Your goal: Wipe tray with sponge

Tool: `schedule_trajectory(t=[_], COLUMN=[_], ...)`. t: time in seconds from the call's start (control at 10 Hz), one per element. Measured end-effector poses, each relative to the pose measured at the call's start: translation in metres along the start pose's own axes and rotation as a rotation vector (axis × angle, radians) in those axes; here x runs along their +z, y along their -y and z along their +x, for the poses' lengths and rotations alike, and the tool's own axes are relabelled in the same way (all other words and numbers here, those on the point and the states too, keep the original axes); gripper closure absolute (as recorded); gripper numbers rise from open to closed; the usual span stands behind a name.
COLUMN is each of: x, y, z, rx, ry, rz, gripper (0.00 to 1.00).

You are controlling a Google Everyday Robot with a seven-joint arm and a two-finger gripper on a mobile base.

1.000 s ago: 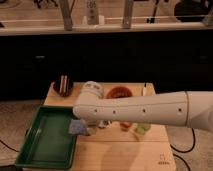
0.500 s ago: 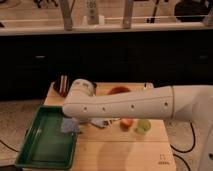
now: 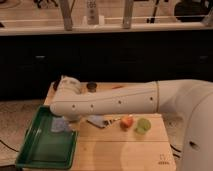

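The green tray (image 3: pixel 37 150) lies at the left end of the wooden table (image 3: pixel 120 150). My white arm reaches in from the right across the table. Its gripper (image 3: pixel 62 119) points down over the tray's far right corner, shut on the light-blue sponge (image 3: pixel 60 125). The sponge sits just inside the tray's right rim, over the tray floor. I cannot tell whether it touches the floor. The wrist hides most of the gripper.
A flat blue-grey piece (image 3: pixel 97 121), an orange object (image 3: pixel 126 122) and a small green object (image 3: pixel 143 125) lie on the table right of the tray. A dark cup (image 3: pixel 91 86) stands at the back. A dark counter wall runs behind the table.
The arm has swung left, carrying the sponge to over the tray's far right corner.
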Motion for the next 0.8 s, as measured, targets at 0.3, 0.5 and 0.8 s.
schedule_trajectory(t=[0.3,0.5,0.8], x=[0.002,0.004,0.008], y=[0.004,0.007,0.011], z=[-0.013,-0.023,-0.032], rx=[-0.028,-0.049,-0.065], ry=[0.0,0.007,0.01], rz=[0.005,0.016,0.027], gripper=[0.99,0.99,0.99])
